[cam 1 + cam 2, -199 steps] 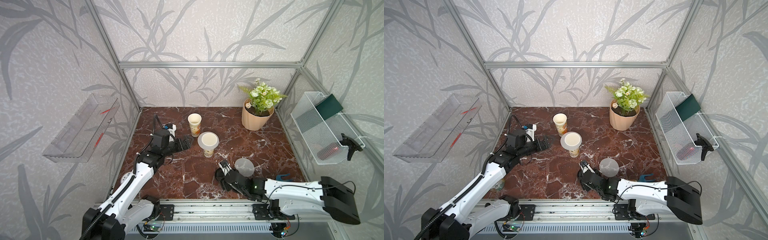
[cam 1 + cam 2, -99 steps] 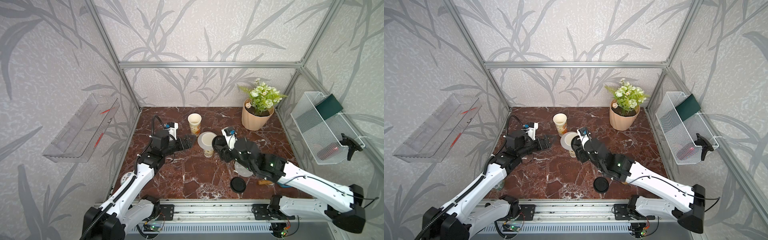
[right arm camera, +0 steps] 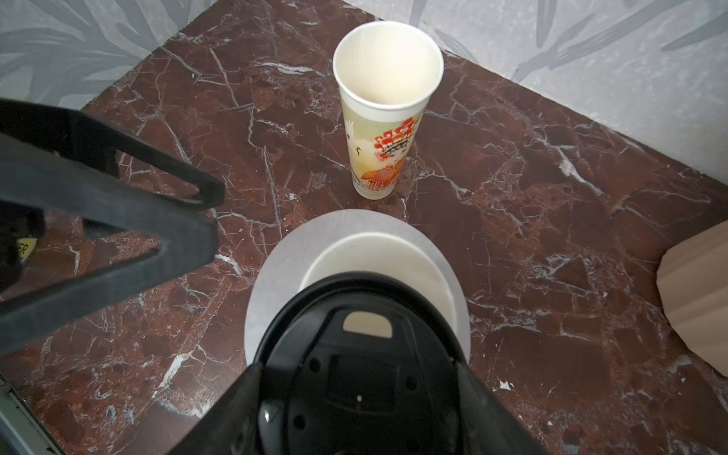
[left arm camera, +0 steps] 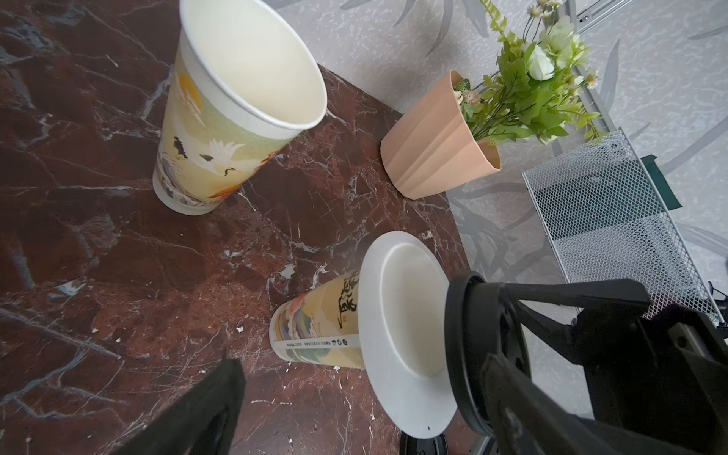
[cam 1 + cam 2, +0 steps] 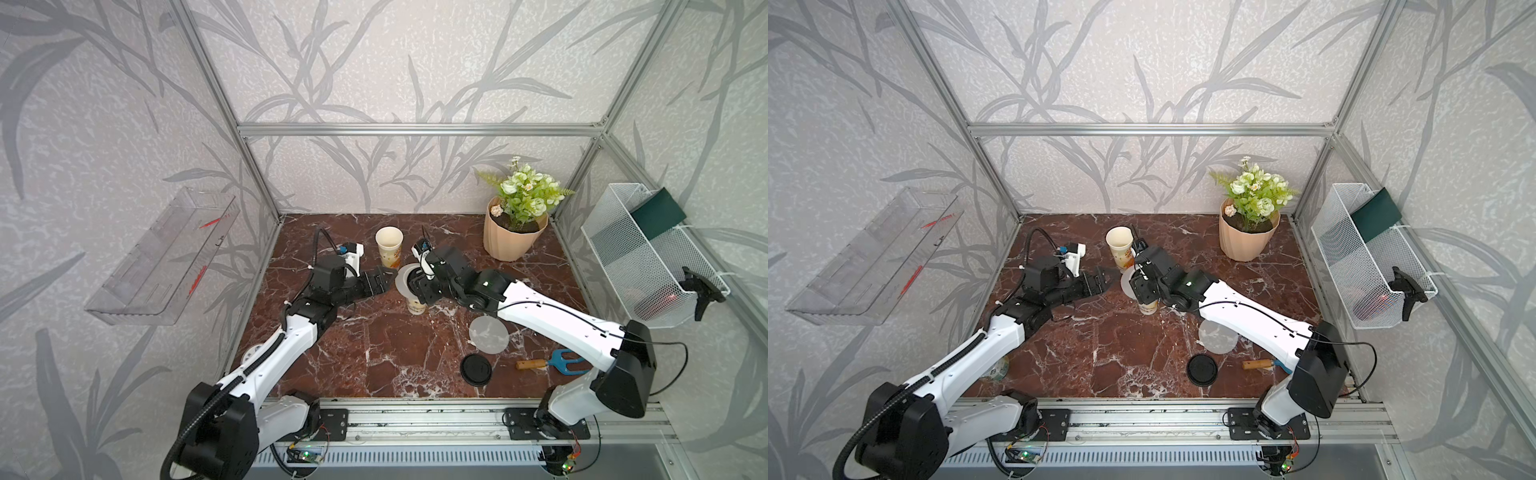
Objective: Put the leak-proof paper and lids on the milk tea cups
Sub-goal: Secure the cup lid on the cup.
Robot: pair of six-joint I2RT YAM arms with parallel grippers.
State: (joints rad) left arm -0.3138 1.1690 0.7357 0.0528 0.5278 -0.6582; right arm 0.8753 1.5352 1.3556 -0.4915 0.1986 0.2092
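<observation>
While pinching a black round plastic lid (image 3: 358, 378) by its rim between the fingers of the right gripper (image 5: 419, 287), holding it close over the nearer tall tapered cream-white paper milk tea cup with orange-brown print (image 4: 315, 319), and finding one thin round pale-grey translucent leak-proof paper disc (image 3: 272, 275) lying flat across that cup's mouth, overhanging the rim. Holding the left gripper (image 5: 384, 280) spread wide on nothing, just beside the same cup on the robot's left. Noting the farther cream-white paper cup (image 5: 389, 248) standing upright and uncovered, beyond both grippers toward the back wall. Turning, for what is left of the task, to the second pale-grey paper disc (image 5: 488, 335), lying flat on the dark red marble tabletop (image 5: 374, 353) on the robot's right, just beside the white right forearm, well behind the right gripper toward the front rail, with another black round lid (image 5: 476, 369) near it on the rail side. Judging the right arm the nearer one to that disc, though occupied with the lid; judging the left gripper free, but needing a reach across the covered cup. Being round, offering no long axis; being thin and flat on the marble, probably calling for a catch at the edge.
</observation>
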